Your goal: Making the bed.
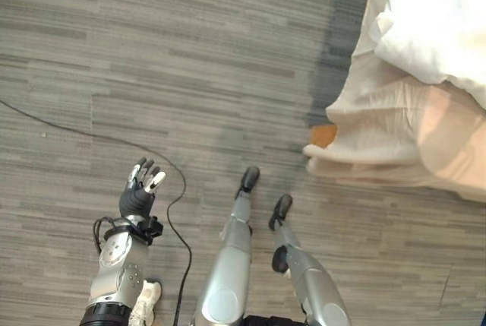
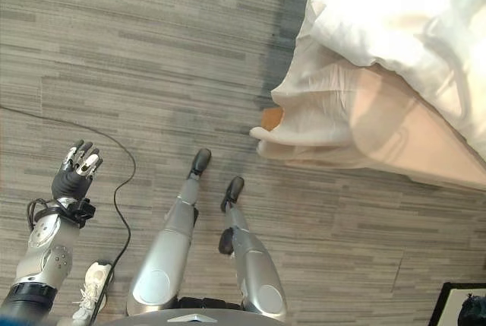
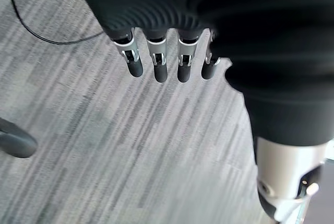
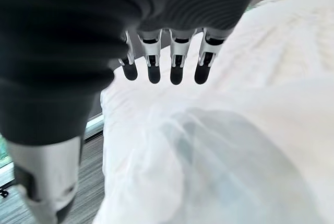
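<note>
Right hand (image 4: 162, 62) hangs loose-fingered over the rumpled white duvet (image 4: 235, 130) on the bed (image 2: 395, 136), left hand (image 1: 140, 189) relaxed over carpet well away; a shallow grab could slip.

Both eye views look steeply down from head height at the grey carpet floor (image 1: 190, 60), sharing the bed (image 2: 395, 75) corner at two o'clock, set further in for the right eye. The left wrist view looks from very close past the left hand (image 3: 156, 62) at carpet; the right wrist view past the right hand (image 4: 162, 62) onto white bedding (image 4: 235, 145).
</note>
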`<state>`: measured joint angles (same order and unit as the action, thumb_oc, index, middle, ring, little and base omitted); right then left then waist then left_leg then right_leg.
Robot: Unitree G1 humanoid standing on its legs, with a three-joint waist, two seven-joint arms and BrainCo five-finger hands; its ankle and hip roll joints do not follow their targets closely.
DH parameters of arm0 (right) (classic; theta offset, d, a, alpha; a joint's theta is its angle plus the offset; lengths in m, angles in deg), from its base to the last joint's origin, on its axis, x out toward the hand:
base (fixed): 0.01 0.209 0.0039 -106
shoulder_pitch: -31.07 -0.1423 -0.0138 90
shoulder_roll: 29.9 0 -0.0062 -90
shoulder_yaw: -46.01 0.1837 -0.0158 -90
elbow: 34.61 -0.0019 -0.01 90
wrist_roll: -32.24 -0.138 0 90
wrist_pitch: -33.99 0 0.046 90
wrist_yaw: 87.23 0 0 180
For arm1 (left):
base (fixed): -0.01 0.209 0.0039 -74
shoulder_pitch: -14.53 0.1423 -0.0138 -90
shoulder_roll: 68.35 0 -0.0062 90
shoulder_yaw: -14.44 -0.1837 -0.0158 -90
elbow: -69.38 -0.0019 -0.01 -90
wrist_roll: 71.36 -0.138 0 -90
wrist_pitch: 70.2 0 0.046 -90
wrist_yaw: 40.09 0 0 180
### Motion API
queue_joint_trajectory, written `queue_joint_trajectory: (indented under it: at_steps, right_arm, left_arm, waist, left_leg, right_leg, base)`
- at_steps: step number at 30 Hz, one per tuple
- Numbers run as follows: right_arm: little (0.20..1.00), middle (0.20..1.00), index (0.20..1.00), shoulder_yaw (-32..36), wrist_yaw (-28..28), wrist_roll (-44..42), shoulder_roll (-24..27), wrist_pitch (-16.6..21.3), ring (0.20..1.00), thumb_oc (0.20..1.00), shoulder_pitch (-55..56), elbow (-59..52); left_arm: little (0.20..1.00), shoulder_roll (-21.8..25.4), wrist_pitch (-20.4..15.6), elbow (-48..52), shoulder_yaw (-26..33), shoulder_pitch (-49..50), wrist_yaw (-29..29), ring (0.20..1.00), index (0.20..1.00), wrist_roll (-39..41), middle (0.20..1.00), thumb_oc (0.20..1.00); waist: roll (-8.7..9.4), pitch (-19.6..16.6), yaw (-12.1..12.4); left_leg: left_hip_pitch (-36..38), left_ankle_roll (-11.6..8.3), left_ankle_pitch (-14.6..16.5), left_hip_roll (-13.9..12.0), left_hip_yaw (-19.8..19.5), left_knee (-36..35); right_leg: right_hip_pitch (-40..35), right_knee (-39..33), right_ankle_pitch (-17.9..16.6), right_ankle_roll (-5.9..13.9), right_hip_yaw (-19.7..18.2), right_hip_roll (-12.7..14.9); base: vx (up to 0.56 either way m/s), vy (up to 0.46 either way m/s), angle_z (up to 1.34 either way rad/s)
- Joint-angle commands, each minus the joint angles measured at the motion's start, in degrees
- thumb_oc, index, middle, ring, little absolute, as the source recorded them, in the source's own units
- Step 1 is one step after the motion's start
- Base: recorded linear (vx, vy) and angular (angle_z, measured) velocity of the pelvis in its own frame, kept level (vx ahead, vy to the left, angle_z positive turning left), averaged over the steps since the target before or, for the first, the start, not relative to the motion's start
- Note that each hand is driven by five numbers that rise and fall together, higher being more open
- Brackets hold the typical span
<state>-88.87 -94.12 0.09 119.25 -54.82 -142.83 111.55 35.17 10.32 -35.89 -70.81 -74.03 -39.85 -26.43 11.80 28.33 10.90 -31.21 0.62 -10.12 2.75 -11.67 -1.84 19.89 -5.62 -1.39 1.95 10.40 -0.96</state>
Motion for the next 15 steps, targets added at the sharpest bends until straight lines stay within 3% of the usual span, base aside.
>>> queue_joint_trajectory:
  at_steps: [1, 8, 15]
  right_arm:
    - [1.000, 1.000, 1.000, -0.1, 0.9, -7.9, 7.9, 0.7, 1.000, 1.000, -4.8, 4.0]
    - [1.000, 1.000, 1.000, 13.3, 0.5, -16.8, 8.7, -0.1, 1.000, 1.000, 7.7, 7.4]
    - [1.000, 1.000, 1.000, 21.1, 1.8, -23.8, 6.7, 0.8, 1.000, 1.000, 13.8, 7.4]
  left_arm:
    - [1.000, 3.7, -3.1, 5.5, 4.5, 1.7, -0.8, 1.000, 1.000, 2.4, 1.000, 1.000]
    - [1.000, 3.3, -3.9, 8.8, 6.2, 2.0, -2.7, 1.000, 1.000, 3.0, 1.000, 1.000]
    - [1.000, 2.7, -4.1, 10.6, 6.4, 2.2, -4.0, 1.000, 1.000, 3.7, 1.000, 1.000]
  waist:
    - [5.13, 1.5, -0.7]
    - [8.58, 1.5, -3.0]
    - [10.34, 1.5, -4.1]
  left_leg:
    - [2.3, -4.66, -0.5, -2.8, 1.6, -3.2]
    - [-4.8, -5.18, -1.2, -3.5, -0.6, -3.0]
    - [-9.3, -5.39, -1.3, -3.7, -1.8, -3.0]
  right_leg:
    - [-0.7, 0.7, -4.0, 3.23, -1.5, 1.7]
    - [6.4, 1.9, -3.8, 2.75, 0.1, -0.2]
    - [11.1, 2.9, -3.5, 2.62, 0.8, -1.2]
  base:
    - [0.00, -0.093, -0.02]
    - [0.00, -0.101, 0.06]
    - [0.01, -0.034, 0.09]
